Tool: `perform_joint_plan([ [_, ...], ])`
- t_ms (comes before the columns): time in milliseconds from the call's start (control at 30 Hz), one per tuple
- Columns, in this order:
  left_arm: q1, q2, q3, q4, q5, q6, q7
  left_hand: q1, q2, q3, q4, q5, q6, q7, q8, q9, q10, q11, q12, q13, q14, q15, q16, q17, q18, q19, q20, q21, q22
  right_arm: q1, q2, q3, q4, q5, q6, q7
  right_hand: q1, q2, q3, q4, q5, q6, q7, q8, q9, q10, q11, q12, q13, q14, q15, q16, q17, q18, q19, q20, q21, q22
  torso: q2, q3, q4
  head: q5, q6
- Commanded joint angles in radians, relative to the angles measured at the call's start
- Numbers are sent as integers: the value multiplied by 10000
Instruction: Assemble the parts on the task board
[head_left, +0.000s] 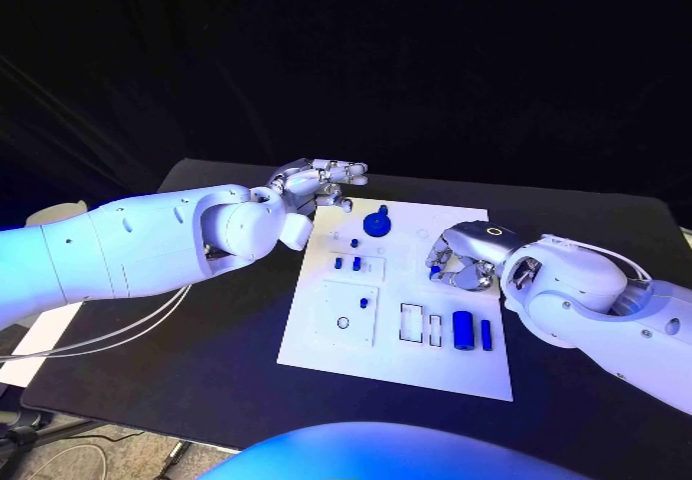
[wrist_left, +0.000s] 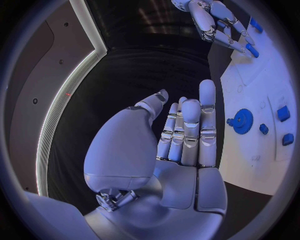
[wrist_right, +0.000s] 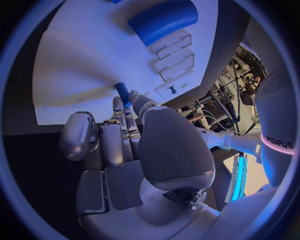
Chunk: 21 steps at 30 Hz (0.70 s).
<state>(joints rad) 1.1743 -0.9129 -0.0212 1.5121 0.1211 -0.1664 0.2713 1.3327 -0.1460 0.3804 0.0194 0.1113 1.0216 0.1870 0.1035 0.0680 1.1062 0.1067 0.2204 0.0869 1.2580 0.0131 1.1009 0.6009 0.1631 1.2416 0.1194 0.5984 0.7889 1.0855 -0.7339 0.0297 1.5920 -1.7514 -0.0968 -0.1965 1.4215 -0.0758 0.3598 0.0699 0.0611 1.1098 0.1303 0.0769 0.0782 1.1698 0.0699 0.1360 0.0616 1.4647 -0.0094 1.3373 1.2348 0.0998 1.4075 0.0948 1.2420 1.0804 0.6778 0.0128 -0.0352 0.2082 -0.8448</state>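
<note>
Lying on black table (head_left: 216, 380), white task board (head_left: 389, 350), left hand (head_left: 310, 185) empty, right hand (head_left: 459, 262) pinching blue part (wrist_right: 122, 93).

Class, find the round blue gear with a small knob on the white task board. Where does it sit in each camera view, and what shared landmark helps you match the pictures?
Head view: the round blue gear lies near the far edge of the white task board, right of the left hand.
Left wrist view: the gear is beside that hand's fingertips.
Right wrist view: I cannot find it.
Shared landmark: the task board.
</note>
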Motion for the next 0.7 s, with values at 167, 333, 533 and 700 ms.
perform_joint_plan([
  [167,6,42,6,55,-19,224,28,-14,91,-54,0,-27,-67,-30,48,10,-67,20,41,14,6,81,49,-20,194,43,3,-72,-20,-57,92,-34,-166,-421,111,-162,278,75,416,-186,-75,216,26,47,28,254,-26,-122,32,515,-84,105,88,-33,59,-93,95,107,-11,-3,-3,-4,-19],
  [333,5,47,6,36,-19,227,7,-14,91,-54,0,-27,-67,-30,48,10,-67,20,41,14,6,81,49,-20,194,43,3,-72,-20,-64,124,-36,-120,-383,161,-250,279,80,554,-243,-78,296,15,58,40,335,-35,-173,34,513,-90,106,79,-35,61,-96,102,113,-13,-4,-9,-1,-19],
  [533,5,40,6,20,-18,224,-6,-8,108,-60,4,-26,-69,-30,53,10,-73,20,52,16,0,81,45,-37,194,46,3,-77,-24,-67,71,-31,-4,-281,-167,-227,330,-4,764,-446,-88,454,7,86,67,549,-72,-232,46,510,-117,115,71,-37,71,-121,124,138,-5,-6,10,-20,-9],
  [700,5,41,5,12,-18,234,-26,-8,108,-60,4,-26,-69,-30,53,10,-73,20,52,16,0,81,45,-37,194,46,3,-77,-24,-40,-83,11,211,-120,-566,-172,329,-34,833,-525,-90,524,-1,100,81,646,-88,-256,51,510,-129,123,74,-40,79,-133,140,159,-17,-21,8,-46,21],
])
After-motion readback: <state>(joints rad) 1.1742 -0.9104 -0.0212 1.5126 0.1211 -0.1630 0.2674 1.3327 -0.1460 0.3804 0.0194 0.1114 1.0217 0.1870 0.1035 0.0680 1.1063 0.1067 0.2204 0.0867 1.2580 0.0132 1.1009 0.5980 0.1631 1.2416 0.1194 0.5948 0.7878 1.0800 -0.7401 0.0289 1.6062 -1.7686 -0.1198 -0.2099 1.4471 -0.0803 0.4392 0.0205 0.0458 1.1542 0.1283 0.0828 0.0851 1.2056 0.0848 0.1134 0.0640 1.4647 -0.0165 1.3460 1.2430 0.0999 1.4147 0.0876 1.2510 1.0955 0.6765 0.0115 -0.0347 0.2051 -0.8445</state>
